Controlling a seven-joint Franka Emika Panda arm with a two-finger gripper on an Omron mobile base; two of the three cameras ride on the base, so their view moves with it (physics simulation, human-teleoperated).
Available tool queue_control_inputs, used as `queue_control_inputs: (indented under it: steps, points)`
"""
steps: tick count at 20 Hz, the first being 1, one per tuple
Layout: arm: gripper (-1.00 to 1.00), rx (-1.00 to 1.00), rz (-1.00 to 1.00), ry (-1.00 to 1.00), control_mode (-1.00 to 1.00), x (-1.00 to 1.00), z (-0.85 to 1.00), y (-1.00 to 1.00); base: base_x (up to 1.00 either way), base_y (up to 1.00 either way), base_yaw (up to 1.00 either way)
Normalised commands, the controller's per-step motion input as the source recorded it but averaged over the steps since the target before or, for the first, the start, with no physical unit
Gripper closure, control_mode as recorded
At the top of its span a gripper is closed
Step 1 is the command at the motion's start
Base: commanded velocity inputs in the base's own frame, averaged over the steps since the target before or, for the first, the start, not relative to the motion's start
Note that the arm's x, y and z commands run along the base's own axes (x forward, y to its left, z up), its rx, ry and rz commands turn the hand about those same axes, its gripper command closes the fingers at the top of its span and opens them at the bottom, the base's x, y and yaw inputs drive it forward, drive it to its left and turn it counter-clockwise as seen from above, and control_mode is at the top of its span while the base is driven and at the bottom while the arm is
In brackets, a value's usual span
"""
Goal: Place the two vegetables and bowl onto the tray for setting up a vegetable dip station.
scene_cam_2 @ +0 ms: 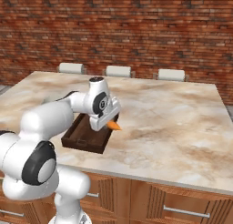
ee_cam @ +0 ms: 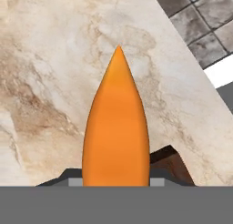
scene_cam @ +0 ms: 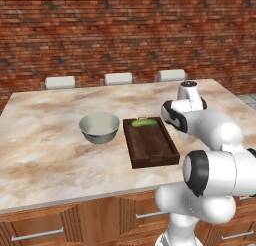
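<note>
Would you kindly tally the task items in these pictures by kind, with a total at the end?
Vegetables: 2, the cucumber lying on the tray and the carrot held between the fingers
Bowls: 1, the bowl on the counter beside the tray
Trays: 1, the tray
Total: 4

We look forward and down from behind the arm's left and right, sharing the tray (scene_cam: 150,142), hand camera close above the counter (ee_cam: 54,82)
</note>
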Motion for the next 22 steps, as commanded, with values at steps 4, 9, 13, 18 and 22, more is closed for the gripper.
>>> queue_control_inputs:
  steps: [4,9,13,18,22]
  points:
    - [1.0,0.0,0.19,0.03,-1.0,0.52,0.13,0.32,0.0,0.0,0.0]
    - [1.0,0.0,0.18,0.07,-1.0,0.55,0.09,0.32,0.0,0.0,0.0]
    - [1.0,0.0,0.15,0.07,-1.0,0.58,0.01,0.27,0.0,0.0,0.0]
    - [1.0,0.0,0.11,0.04,-1.0,0.55,0.0,0.19,0.0,0.0,0.0]
    - [1.0,0.0,0.08,0.0,-1.0,0.44,0.0,0.14,0.0,0.0,0.0]
